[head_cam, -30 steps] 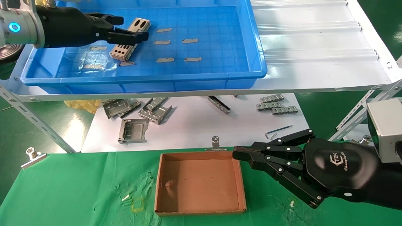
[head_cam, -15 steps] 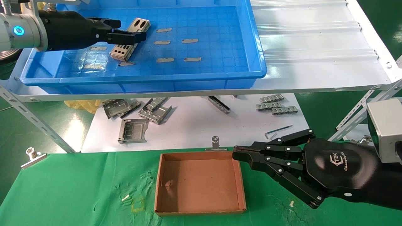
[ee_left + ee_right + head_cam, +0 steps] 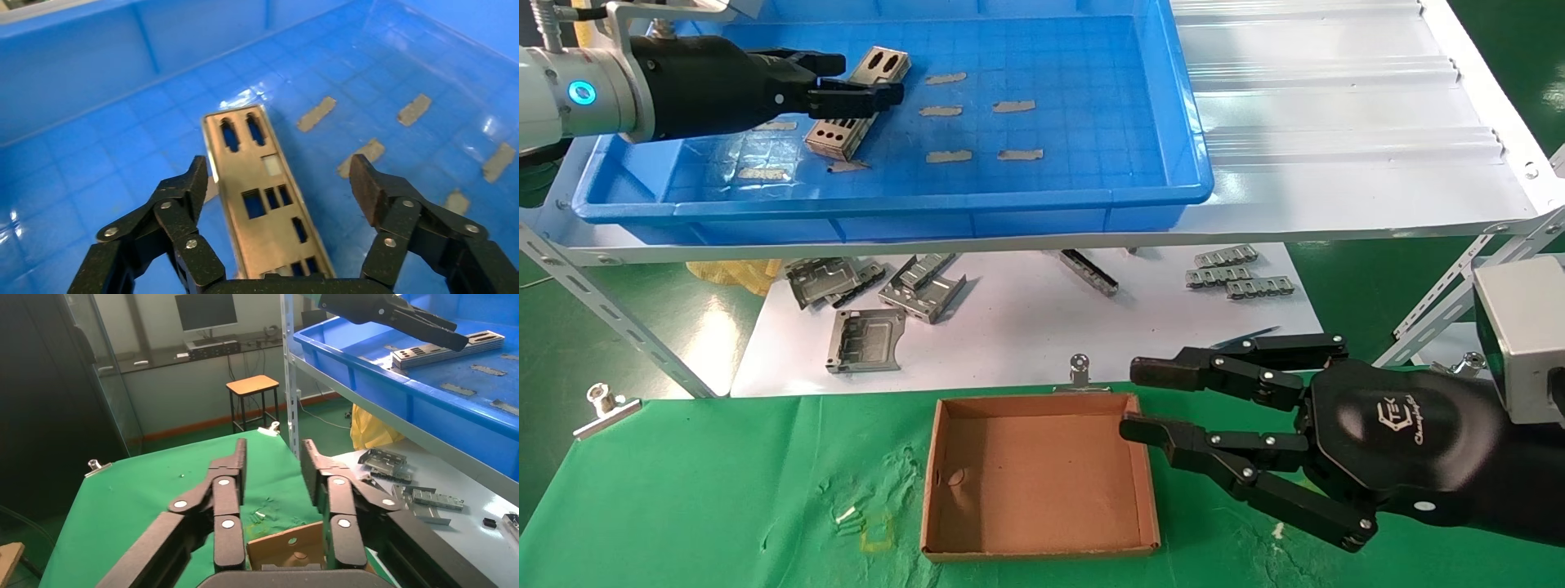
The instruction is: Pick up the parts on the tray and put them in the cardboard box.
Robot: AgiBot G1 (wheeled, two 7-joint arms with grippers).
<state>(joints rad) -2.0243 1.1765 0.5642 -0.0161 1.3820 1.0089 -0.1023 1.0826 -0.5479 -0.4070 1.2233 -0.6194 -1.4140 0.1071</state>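
The part (image 3: 856,101) lies flat on the floor of the tray (image 3: 1042,200), at its left end. The left wrist view shows the left tool (image 3: 278,177) spread wide astride it, not gripping. The right tool (image 3: 1144,400) hangs narrowly parted beside the cardboard box (image 3: 1148,482) on the green desk (image 3: 682,490).

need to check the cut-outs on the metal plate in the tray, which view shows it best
The left wrist view: the plate fills the middle between the open left gripper fingers, cut-outs clear. The head view shows it small and partly hidden behind that gripper. The right wrist view shows it only from far off on the tray.
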